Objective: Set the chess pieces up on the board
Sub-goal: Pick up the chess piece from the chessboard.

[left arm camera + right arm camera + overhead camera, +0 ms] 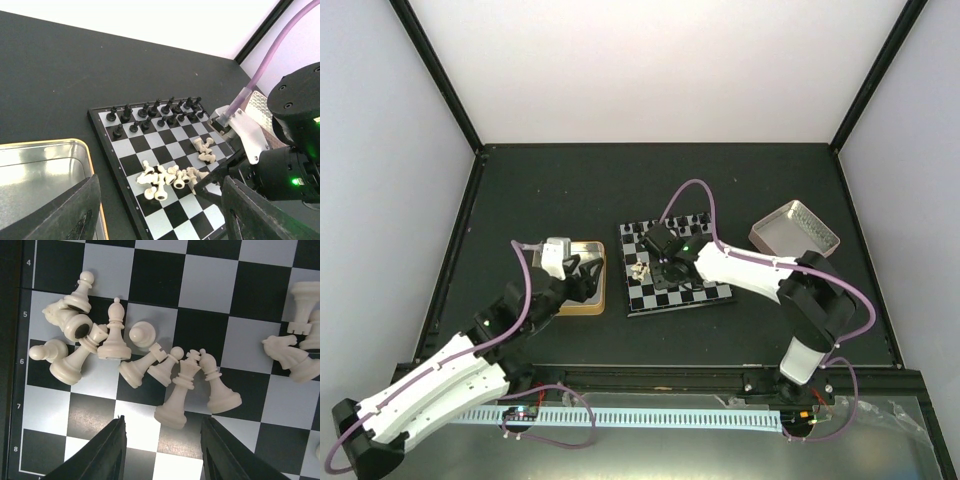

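Reading outward from the near edge, we found the left gripper (160, 217) over the gold-rimmed tin tray (40, 175), its fingers spread wide with nothing between them. Just beside the tray, toward the middle of the table, lay the board (175, 149). Above it hovered the right gripper (162, 450), fingers apart and empty, just short of a heap of cream pieces (181, 390), most of them toppled and touching one another. A smaller cream cluster lay to one side. Along the far edge the black pieces (145, 111) stood upright in two rows. We judged the black side largely set and the cream side in hand. The next move called for lowering onto one piece at the heap's edge, closing on it alone, and standing it on a near-row square.
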Robot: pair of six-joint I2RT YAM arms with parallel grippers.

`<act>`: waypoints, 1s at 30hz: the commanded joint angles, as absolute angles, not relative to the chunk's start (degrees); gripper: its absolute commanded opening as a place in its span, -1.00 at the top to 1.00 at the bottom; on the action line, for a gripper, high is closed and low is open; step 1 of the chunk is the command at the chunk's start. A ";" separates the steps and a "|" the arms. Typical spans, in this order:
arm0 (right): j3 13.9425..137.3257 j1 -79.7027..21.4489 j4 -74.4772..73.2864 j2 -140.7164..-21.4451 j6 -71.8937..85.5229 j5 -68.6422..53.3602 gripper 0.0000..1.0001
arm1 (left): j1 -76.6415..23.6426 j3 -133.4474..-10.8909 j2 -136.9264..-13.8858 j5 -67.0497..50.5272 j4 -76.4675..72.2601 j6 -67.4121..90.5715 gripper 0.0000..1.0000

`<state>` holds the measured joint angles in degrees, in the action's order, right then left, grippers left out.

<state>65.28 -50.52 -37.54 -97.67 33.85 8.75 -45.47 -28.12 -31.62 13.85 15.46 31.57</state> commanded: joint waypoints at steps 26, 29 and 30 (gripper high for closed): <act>69.21 -51.05 -40.87 -104.56 36.76 13.07 0.42 | -45.62 -28.21 -37.90 16.08 12.90 37.61 -0.36; 69.17 -50.91 -41.34 -105.12 36.89 12.98 0.45 | -45.65 -28.17 -37.82 15.69 13.06 37.80 -0.36; 69.29 -50.97 -41.50 -105.38 36.83 12.82 0.47 | -45.62 -28.21 -37.82 15.58 13.17 37.81 -0.36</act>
